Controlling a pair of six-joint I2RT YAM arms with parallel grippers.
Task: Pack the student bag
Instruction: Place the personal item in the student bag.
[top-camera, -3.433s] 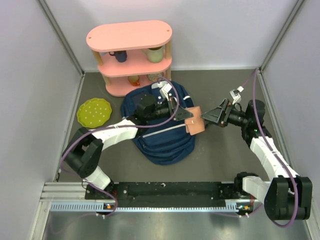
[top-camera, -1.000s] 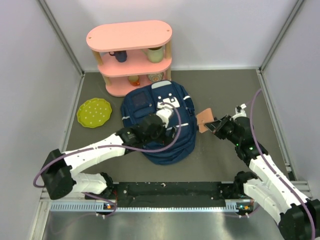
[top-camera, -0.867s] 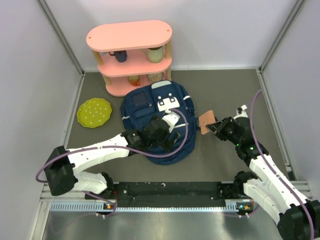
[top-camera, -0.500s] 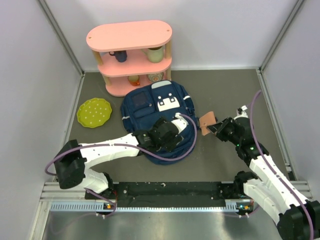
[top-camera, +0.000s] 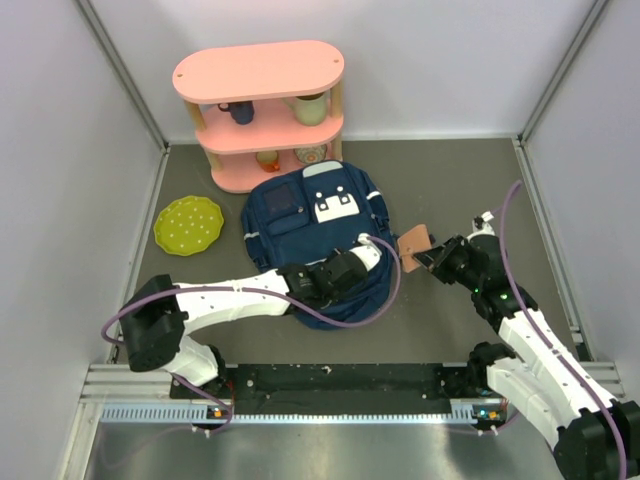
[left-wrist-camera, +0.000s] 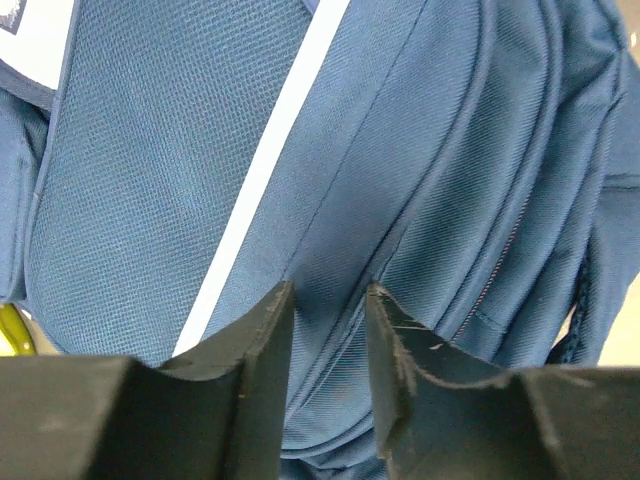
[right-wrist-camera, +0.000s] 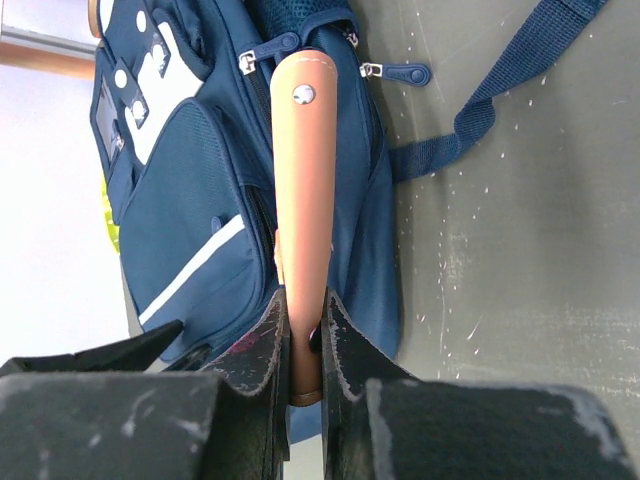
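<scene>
The student bag (top-camera: 310, 215), navy with a white stripe and a white buckled patch, lies flat mid-table. My left gripper (top-camera: 366, 254) presses on its lower right part. In the left wrist view its jaws (left-wrist-camera: 330, 300) stand narrow, with a ridge of the bag's fabric (left-wrist-camera: 180, 150) between them beside a seam. My right gripper (top-camera: 432, 257) hovers just right of the bag, shut on a flat tan leather pouch (top-camera: 412, 241). The right wrist view shows the pouch (right-wrist-camera: 303, 150) edge-on between the fingers (right-wrist-camera: 305, 310), pointing along the bag's side (right-wrist-camera: 190, 200).
A pink two-tier shelf (top-camera: 262, 110) with cups stands behind the bag. A yellow-green plate (top-camera: 188, 224) lies to the left. A loose shoulder strap (right-wrist-camera: 500, 80) trails on the grey table to the bag's right. Walls close in on both sides.
My left gripper moved from the pouch left and down onto the bag and its jaws went from nearly shut to slightly open on the fabric. The right arm has moved down and closed its jaws on the pouch.
</scene>
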